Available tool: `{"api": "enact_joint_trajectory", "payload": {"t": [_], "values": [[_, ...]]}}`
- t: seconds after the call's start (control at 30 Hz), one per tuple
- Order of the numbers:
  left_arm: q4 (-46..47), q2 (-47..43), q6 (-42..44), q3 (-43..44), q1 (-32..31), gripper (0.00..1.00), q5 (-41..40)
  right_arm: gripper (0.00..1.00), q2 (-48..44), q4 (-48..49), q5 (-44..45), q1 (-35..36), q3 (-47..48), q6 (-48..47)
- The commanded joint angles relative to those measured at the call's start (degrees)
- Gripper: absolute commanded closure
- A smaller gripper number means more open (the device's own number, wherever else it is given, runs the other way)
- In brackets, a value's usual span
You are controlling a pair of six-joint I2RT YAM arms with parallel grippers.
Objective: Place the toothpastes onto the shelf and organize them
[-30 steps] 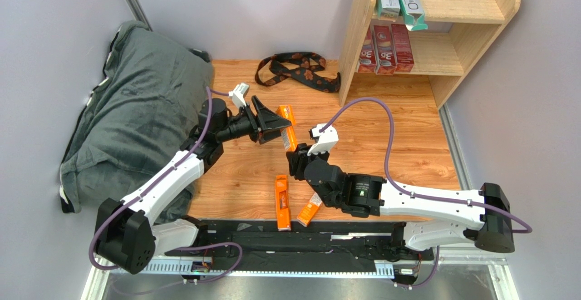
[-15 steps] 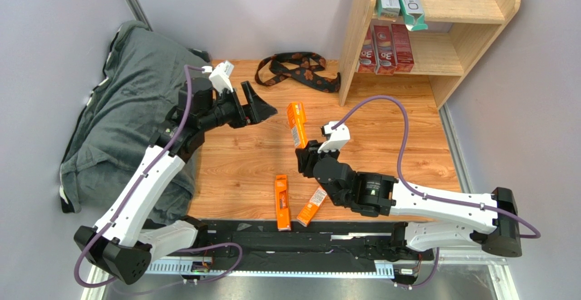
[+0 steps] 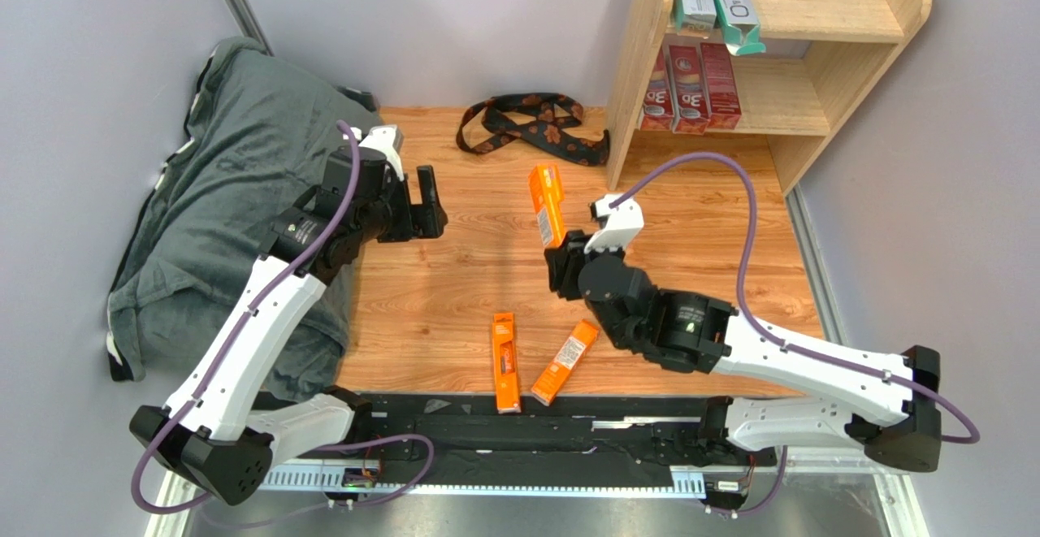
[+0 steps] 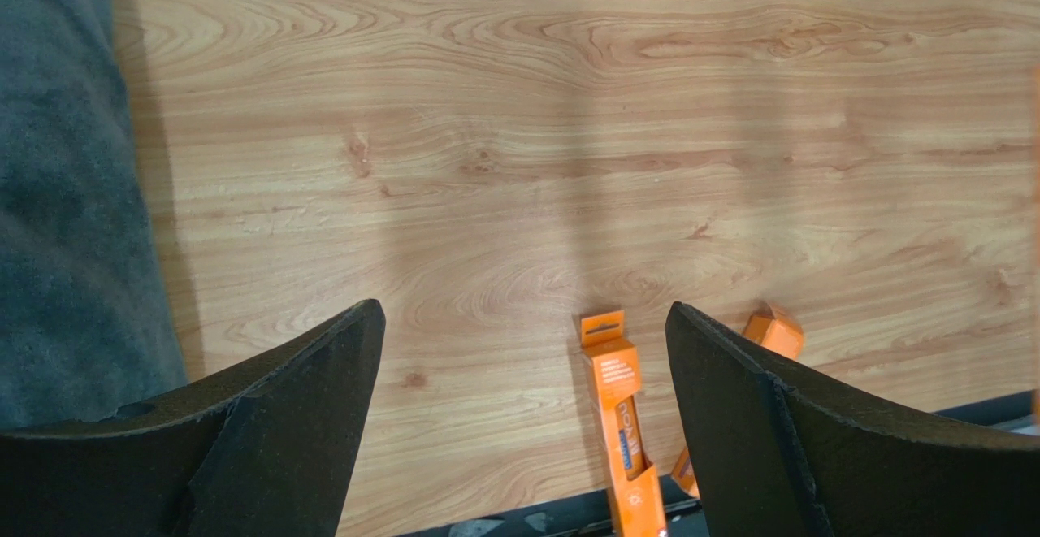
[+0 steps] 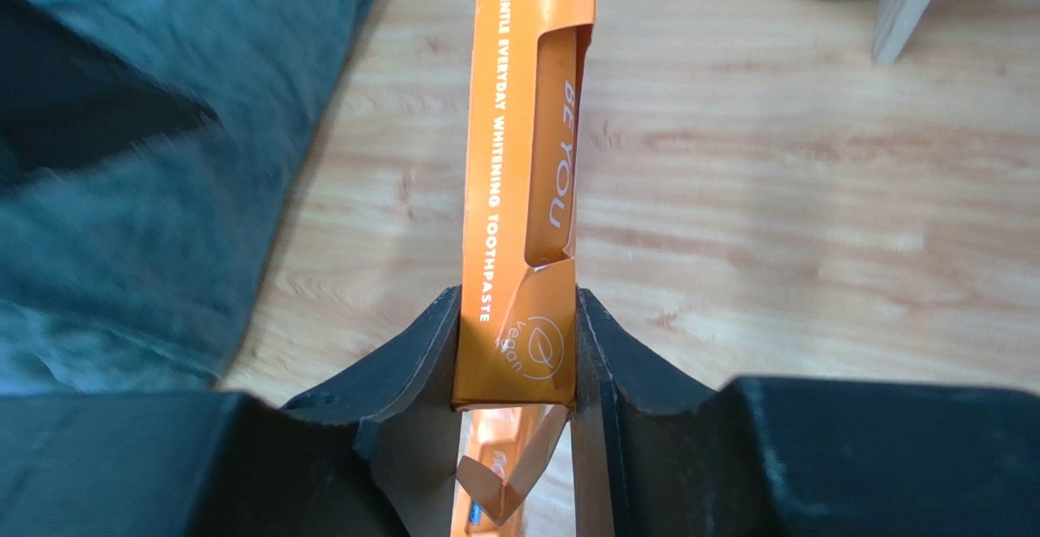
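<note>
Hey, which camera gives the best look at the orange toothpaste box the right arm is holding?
Right wrist: the orange box fills the frame, lettering readable, clamped in the right gripper. Top external shows it small. Left wrist shows only the two other boxes on the table.

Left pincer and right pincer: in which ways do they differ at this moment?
The left pincer is open and empty; the right pincer is shut on an orange toothpaste box. The left pincer is nearer the grey cloth; the right pincer is nearer the shelf. Both have black fingers.
</note>
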Motion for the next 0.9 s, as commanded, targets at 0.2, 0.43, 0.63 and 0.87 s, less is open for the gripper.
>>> {"api": "enact_joint_trajectory", "payload": {"t": [0.2,0.43,0.63,0.87], "values": [[2.3,0.87,0.97,-4.09,0.19,0.05,1.48,0.69,1.02,-1.21,-3.48,-9.98,24.23,-17.11],[3.18,2.28,1.59,-5.5,0.19,0.05,2.01,0.68,5.41,-1.73,-9.44,-20.96,38.12,-24.34],[4.5,3.25,2.11,-7.69,0.19,0.05,2.27,0.66,15.41,-6.2,-12.87,-30.28,56.13,-29.97],[5.2,4.48,3.25,-9.11,0.19,0.05,2.63,0.65,26.84,-12.45,-19.82,-44.32,75.92,-29.54]]}}
